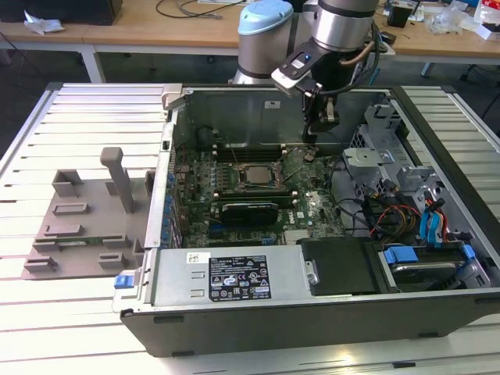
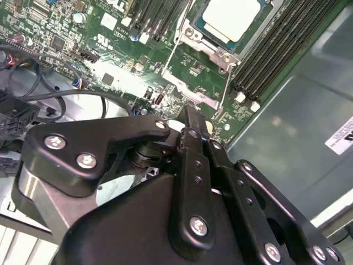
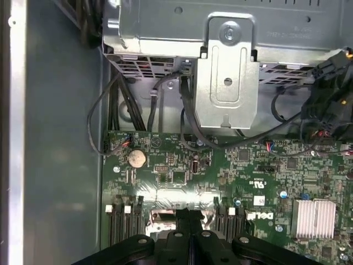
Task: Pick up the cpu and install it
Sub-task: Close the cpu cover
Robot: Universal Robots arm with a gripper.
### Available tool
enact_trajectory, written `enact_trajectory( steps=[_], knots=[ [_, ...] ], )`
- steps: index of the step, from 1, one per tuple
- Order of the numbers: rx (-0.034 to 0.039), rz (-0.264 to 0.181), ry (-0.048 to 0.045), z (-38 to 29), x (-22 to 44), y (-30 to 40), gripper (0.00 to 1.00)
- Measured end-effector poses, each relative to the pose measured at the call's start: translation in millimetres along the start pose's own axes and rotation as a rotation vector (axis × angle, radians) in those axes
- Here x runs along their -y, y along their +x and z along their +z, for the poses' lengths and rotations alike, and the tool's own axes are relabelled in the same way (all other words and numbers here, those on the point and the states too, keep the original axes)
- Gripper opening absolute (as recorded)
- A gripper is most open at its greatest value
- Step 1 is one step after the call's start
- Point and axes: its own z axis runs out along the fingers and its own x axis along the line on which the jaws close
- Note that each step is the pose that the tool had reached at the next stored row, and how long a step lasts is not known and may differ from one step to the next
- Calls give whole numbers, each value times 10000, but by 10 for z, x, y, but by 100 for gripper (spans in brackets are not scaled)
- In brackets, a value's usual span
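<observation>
A: Starting with the tool (image 1: 311,139). Open or closed?
B: Closed. Pressed fully together in both wrist views, with nothing gripped.
A: Hanging where?
B: Inside the open computer case (image 1: 312,328), pointing down at the motherboard (image 1: 195,168), close above the green surface. Touching it or not: not touching.
A: And the cpu (image 1: 248,176)?
B: Lying flat in the socket (image 2: 194,34) near the middle of the board, silvery top up. Apart from the tool, a little toward the exterior view's left of it. Visible again in the second wrist view as a pale square beyond the fingertips, ringed by the socket's metal frame.
A: Around the socket?
B: Long dark memory slots (image 2: 276,49) on both sides. Farther along the board in the first wrist view, a round coin battery (image 3: 137,158) and a small finned heatsink (image 3: 314,215).
A: Farther out?
B: A grey metal drive cage (image 3: 226,83) with black cables (image 3: 118,110) running down beside it. Toward the exterior view's right, blue cables (image 1: 431,226). Along the near wall, a power supply (image 1: 234,277) with a white-and-black label.
A: Outside the case?
B: A slatted metal table (image 1: 86,105) under everything, and on it, at the exterior view's left of the case, a grey moulded tray (image 1: 82,223) with an upright post.
</observation>
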Motion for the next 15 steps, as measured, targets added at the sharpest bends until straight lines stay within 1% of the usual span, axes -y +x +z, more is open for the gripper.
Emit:
enact_trajectory(
  steps=[1,5,8,9,10,12,15],
  knots=[
    [1,0,6,23,-8,0,11],
    [-1,1,19,80,-42,0,11],
    [-2,-1,46,147,-131,1,11],
    [-2,-1,50,168,-143,1,11],
    [-1,-2,55,199,-155,1,11],
    [-3,0,64,285,-170,3,11],
    [-2,-2,65,372,-174,5,11]
  ],
)
